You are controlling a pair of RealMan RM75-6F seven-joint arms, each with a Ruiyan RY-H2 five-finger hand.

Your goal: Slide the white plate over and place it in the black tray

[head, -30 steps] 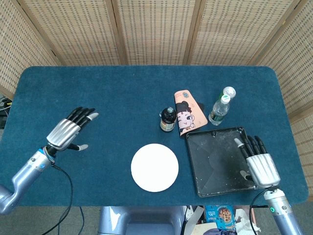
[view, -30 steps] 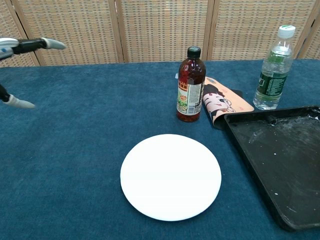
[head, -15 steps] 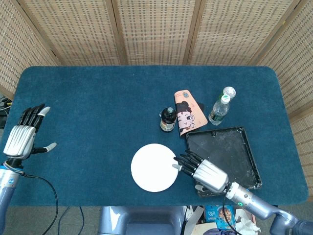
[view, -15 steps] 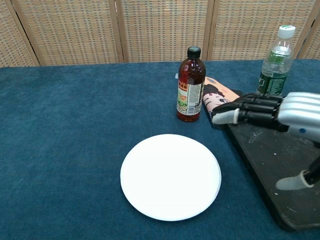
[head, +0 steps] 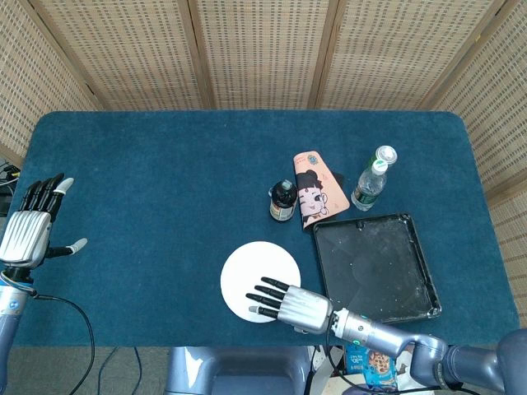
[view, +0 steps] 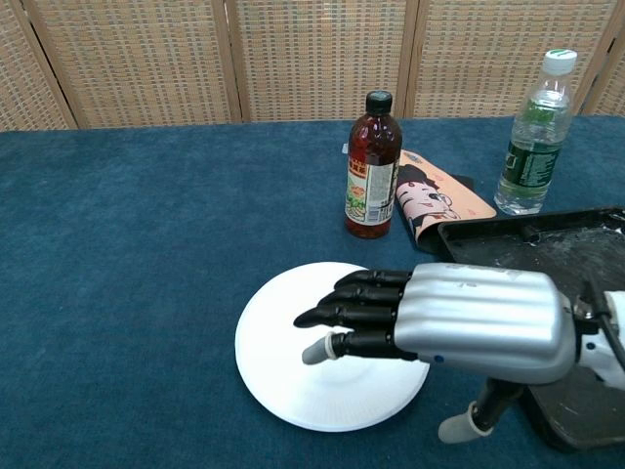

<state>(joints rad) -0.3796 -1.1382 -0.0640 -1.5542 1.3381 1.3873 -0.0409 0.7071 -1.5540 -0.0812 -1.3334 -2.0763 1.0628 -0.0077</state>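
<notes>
Round white plate (head: 256, 276), flat, under right hand (head: 298, 309) fingers (view: 344, 305)

No legible text anywhere. The dark bottle (view: 371, 166) carries a red-and-green label with print too small to read. The clear water bottle (view: 531, 137) has a green label, wording blurred. The pink card (view: 435, 202) beside the dark bottle shows a cartoon face only (no letters made out). A blue packet (head: 368, 362) below the worktop edge shows print, unreadable.
</notes>
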